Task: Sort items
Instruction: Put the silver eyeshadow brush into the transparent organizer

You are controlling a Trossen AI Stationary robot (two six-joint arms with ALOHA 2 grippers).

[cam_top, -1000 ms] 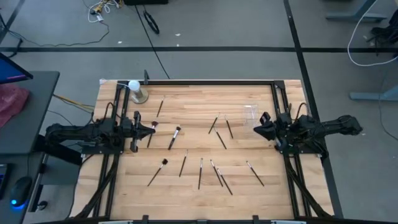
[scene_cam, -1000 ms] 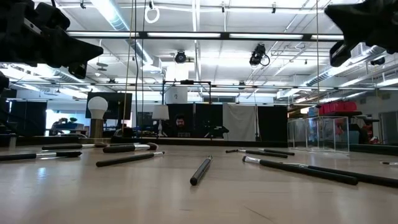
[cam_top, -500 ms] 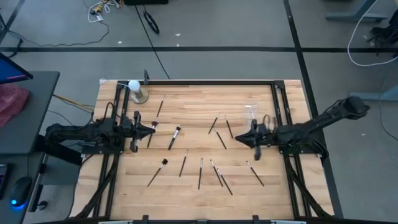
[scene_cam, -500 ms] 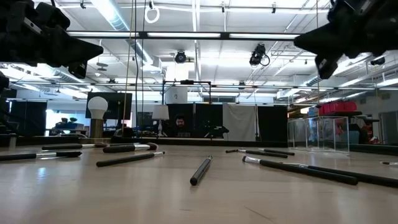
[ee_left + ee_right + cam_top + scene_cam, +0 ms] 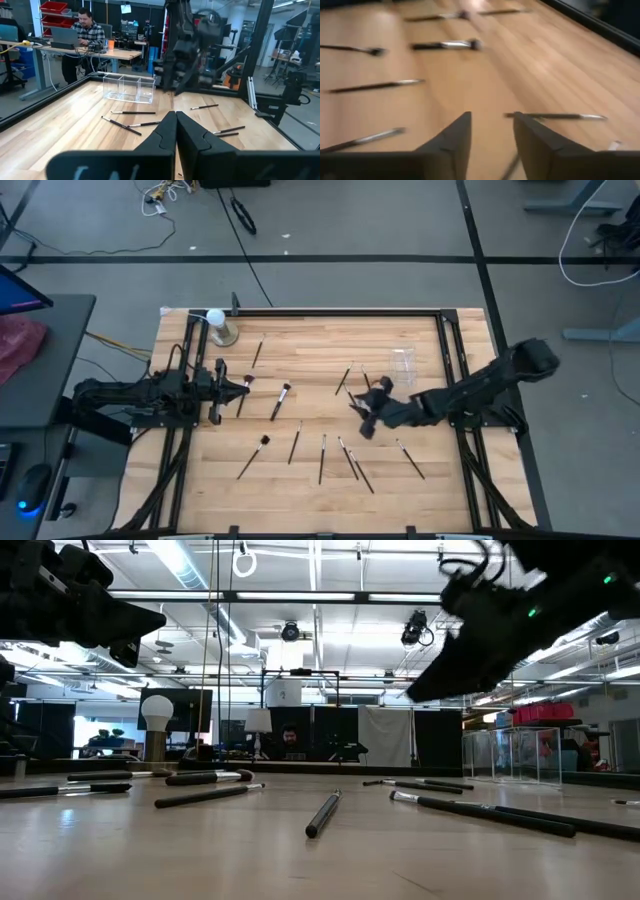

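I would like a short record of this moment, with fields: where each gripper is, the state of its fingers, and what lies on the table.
right gripper: reached out above the brushes near the table's middle, fingers open, holding nothing
left gripper: waits at the table's left side, fingers shut, empty
items: thin dark brushes lie scattered flat on the wooden table
clear box: stands toward the far right
white ball on base: stands at the far left corner
background: a person sits at a desk beyond the table
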